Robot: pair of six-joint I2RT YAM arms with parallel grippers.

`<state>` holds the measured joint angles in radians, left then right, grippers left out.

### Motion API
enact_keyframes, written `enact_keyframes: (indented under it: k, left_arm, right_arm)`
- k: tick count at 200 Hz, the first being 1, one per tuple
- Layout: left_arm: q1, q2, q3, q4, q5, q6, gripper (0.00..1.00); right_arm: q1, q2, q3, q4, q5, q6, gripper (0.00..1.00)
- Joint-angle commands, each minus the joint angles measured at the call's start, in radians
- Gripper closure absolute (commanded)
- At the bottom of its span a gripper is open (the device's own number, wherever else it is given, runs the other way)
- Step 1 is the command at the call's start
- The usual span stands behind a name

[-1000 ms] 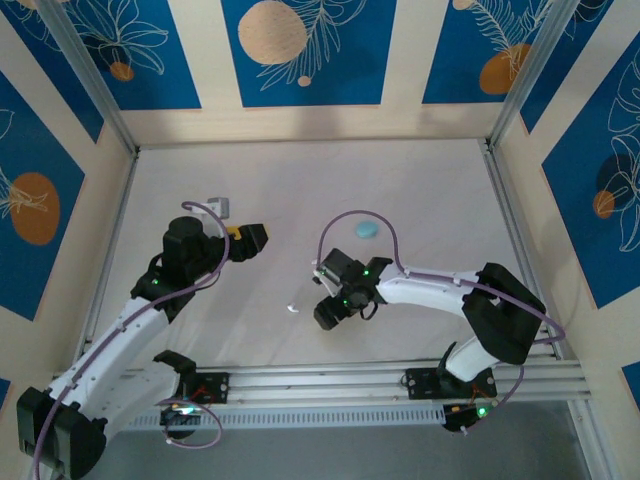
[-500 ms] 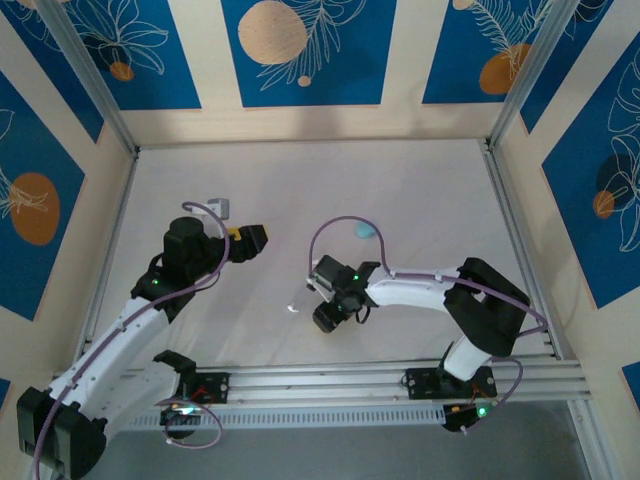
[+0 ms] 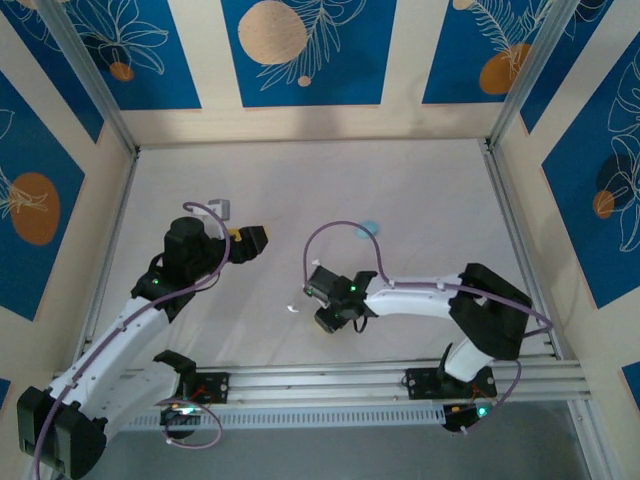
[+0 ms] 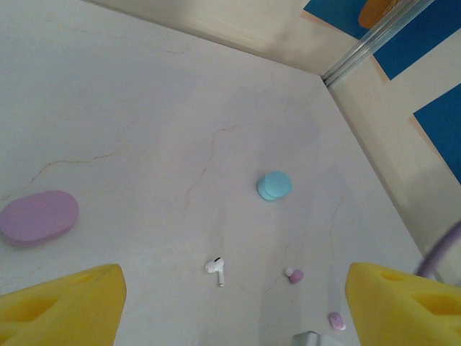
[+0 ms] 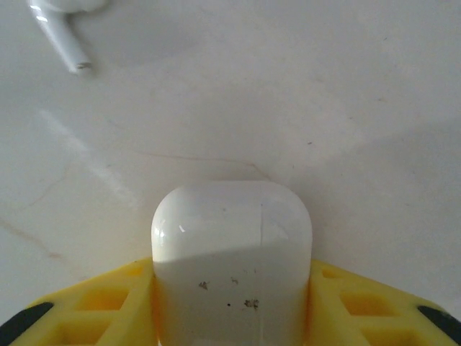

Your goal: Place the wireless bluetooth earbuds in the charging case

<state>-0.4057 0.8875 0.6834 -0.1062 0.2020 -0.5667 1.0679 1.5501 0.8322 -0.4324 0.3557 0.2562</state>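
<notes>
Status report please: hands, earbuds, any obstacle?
Left hand open, empty. Right hand closed on white case. White bud loose on table ahead of it, not yet in. Nothing between them.

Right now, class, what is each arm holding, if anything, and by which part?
The right jaws grip the white charging case by its two opposite sides, one yellow finger against each. The left jaws stand wide open, holding nothing.

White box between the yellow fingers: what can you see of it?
The glossy white rounded plastic case is smooth with soft corners, a faint thin line down its face and a few dark specks. The yellow fingers of the right end effector touch both its sides. A small white stemmed earbud lies apart from it on the pale table.
</notes>
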Motion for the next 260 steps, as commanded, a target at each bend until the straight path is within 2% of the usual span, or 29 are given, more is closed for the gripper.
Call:
enact_keyframes:
  k: [1, 26, 51, 76, 104, 174, 260]
  left_arm:
    - [0.008, 0.007, 0.041, -0.003, 0.058, 0.018, 0.22]
    - [0.007, 0.032, 0.044, 0.072, 0.227, 0.002, 0.25]
    - [-0.015, 0.06, 0.038, 0.184, 0.384, -0.043, 0.29]
    - [-0.054, 0.059, 0.053, 0.23, 0.482, -0.036, 0.28]
    - [-0.104, 0.054, 0.068, 0.246, 0.54, -0.031, 0.27]
    - [-0.204, 0.116, 0.121, 0.193, 0.528, 0.028, 0.27]
    - [-0.256, 0.234, 0.203, 0.087, 0.441, 0.1, 0.42]
  right_arm:
    - [0.003, -0.207, -0.054, 0.126, -0.014, -0.089, 0.59]
    - [-0.03, -0.438, -0.116, 0.276, -0.078, -0.269, 0.59]
    - [-0.057, -0.591, -0.156, 0.402, -0.138, -0.487, 0.59]
    - [-0.114, -0.615, -0.087, 0.361, -0.171, -0.573, 0.59]
    - [-0.156, -0.588, -0.02, 0.332, -0.183, -0.616, 0.59]
    - [-0.173, -0.514, 0.036, 0.348, -0.195, -0.645, 0.59]
    - [-0.176, -0.477, 0.067, 0.328, -0.208, -0.699, 0.59]
